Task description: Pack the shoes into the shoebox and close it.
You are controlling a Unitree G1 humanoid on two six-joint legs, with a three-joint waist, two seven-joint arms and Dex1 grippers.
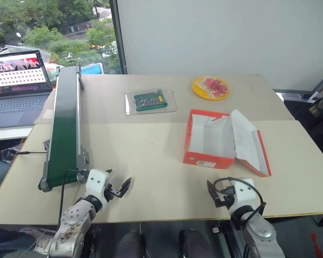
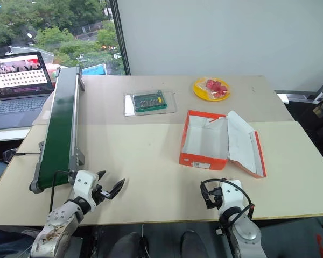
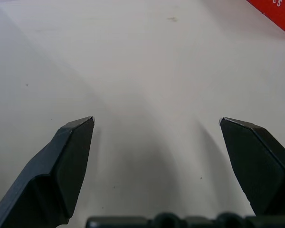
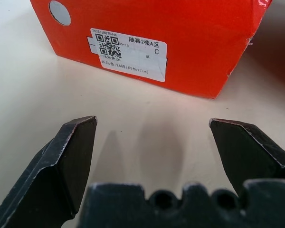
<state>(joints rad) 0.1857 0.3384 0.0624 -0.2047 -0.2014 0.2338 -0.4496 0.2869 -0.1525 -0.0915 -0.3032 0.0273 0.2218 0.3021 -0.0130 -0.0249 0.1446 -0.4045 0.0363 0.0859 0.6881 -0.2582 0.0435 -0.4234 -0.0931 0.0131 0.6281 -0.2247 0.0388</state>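
The shoebox is orange-red with a white inside. It stands open and empty on the table, right of centre, with its hinged lid folded out to the right. The shoes are out of view. My left gripper hovers open over bare tabletop near the front left edge, well left of the box. In the left wrist view its fingers hold nothing. My right gripper is open just in front of the box's near end, facing its white end label, apart from it.
A long green conveyor belt runs along the table's left side, with a laptop on a side desk beyond it. A clear tray with a green board and a yellow plate of red items sit at the back.
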